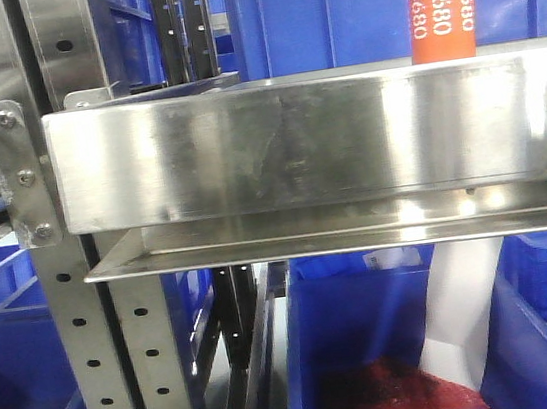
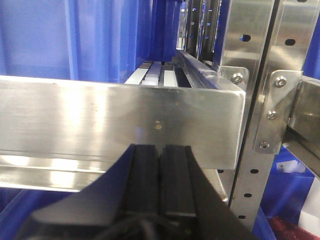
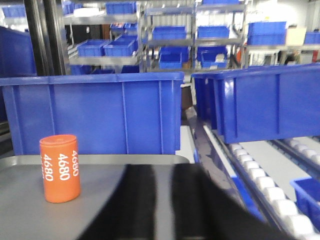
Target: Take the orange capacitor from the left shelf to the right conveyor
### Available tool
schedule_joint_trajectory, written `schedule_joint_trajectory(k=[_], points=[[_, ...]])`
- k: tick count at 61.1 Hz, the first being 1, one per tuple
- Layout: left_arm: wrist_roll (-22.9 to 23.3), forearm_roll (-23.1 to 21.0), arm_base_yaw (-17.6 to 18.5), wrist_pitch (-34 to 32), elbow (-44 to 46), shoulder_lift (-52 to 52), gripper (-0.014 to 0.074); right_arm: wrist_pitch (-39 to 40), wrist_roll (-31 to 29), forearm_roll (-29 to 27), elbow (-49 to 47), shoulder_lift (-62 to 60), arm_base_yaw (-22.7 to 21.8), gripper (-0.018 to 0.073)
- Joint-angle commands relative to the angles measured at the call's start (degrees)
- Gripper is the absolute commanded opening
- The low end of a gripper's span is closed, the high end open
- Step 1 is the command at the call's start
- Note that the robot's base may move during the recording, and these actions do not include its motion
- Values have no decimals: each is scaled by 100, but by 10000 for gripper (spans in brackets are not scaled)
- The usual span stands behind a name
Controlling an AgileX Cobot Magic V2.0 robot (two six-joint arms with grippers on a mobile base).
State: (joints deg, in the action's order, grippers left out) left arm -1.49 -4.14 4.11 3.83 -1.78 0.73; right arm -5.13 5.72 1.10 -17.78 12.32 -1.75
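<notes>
The orange capacitor (image 1: 439, 9) stands upright on the left shelf (image 1: 295, 141), and only its top shows above the tall steel front lip at the right. In the right wrist view the capacitor (image 3: 60, 168) stands on the grey shelf floor (image 3: 30, 215), left of and apart from my right gripper (image 3: 162, 200). That gripper looks blurred, with a narrow gap between its fingers and nothing in it. My left gripper (image 2: 160, 150) is shut and empty, close in front of the shelf's front lip (image 2: 100, 120). The right conveyor is in view.
Perforated steel uprights (image 1: 84, 371) carry the shelf and also show in the left wrist view (image 2: 260, 100). Blue bins (image 3: 115, 115) stand behind the capacitor. A roller track (image 3: 270, 195) runs at the right. Below the shelf a blue bin (image 1: 324, 359) holds red material and white paper.
</notes>
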Motion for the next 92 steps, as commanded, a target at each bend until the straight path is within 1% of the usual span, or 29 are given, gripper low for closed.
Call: schedule_joint_trajectory(k=[1,2,5,7,11,20,25,33,51,74,82,92], points=[[9,-10,38,-519,22,67,-127,418,-36,10,-455,649,141,496],[9,-10,38,-519,22,67,-127,418,-36,10,-486,789,189,535],[9,-10,38,-519,22,67,-127,418,-36,10,-597,1111,319,610],[9,-10,38,-519,22,67,-127,418,-36,10,-660,1337,427,643],[9,-10,38,-519,22,67,-127,425,-36,10,-791,1724,649,620],[9,-10,38,-519,22,67,-127,631,-36,10,-1158,2618,1309,620],[9,-10,38,-519,22,67,-127,895,-36,10,-1351,3074,1637,620],[9,-10,38,-519,22,67,-127,1481,-36,10,-1611,3819,1935,620],[9,-10,38,-519,22,67,-127,2593,-29,10,-1983,5255,1981,620],[9,-10,38,-519,22,67,-127,4233,-35,10,-1987,6461,1954,620],[9,-10,38,-519,22,67,-127,4488,-35,10,-1987,6776,1855,620],[9,-10,38,-519,22,67,-127,4554,-35,10,-1987,6944,1735,619]])
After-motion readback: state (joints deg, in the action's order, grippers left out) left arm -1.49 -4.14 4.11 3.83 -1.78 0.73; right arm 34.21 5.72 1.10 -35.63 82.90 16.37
